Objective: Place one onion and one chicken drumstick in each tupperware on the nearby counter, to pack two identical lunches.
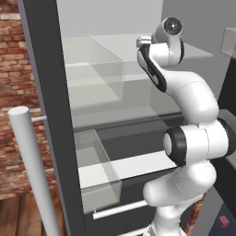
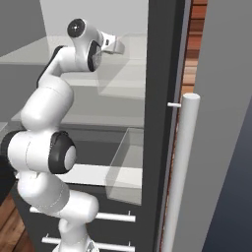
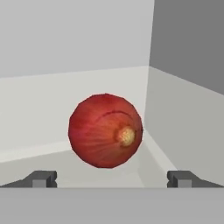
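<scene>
Smooth glossy red onion (image 3: 105,130), clear plastic bin (image 1: 99,177)

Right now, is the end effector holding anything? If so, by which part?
Nothing held. The end effector is open, its fingertips spread wide on either side below the round red onion, which sits ahead of them, untouched.

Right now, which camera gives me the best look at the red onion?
The hand view: the onion sits large and centred between the open gripper's fingertips. In both base views the arm reaches into the fridge, but I can't make out the onion there.
</scene>
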Available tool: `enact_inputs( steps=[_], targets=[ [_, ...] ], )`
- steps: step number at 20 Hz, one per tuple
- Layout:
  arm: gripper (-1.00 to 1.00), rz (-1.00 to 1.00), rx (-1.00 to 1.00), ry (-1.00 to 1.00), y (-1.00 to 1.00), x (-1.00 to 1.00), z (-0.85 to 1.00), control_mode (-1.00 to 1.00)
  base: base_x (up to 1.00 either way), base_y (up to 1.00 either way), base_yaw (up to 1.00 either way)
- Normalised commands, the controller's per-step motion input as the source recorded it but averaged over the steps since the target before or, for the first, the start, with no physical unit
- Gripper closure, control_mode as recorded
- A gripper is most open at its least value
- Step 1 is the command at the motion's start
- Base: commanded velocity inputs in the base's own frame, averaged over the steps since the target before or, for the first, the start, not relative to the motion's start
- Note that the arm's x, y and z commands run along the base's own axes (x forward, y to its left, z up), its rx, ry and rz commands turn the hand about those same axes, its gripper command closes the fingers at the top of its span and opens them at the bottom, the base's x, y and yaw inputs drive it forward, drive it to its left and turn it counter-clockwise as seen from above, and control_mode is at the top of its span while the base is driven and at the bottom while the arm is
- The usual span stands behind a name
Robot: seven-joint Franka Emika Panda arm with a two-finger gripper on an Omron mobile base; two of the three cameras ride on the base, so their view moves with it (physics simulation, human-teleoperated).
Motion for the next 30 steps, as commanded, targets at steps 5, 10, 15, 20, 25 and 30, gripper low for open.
enact_inputs(
  steps=[5,10,15,20,25,30],
  targets=[
    [-1.00,0.00,0.00,0.00,0.00,0.50,0.00,-1.00,0.00,0.00,0.00],
    [-1.00,0.00,0.00,0.00,0.00,0.52,0.00,-1.00,0.00,0.00,0.00],
    [-1.00,0.00,0.00,0.00,0.00,0.39,0.00,-1.00,0.00,0.00,0.00],
    [-1.00,-0.01,0.00,0.02,-0.04,0.02,-0.30,-1.00,0.00,0.00,0.00],
    [-1.00,-0.02,0.00,0.05,0.00,0.00,-0.60,-1.00,0.00,0.00,0.00],
    [-1.00,0.00,0.00,0.00,-0.01,0.07,-0.40,-1.00,0.00,0.00,0.00]
  ],
)
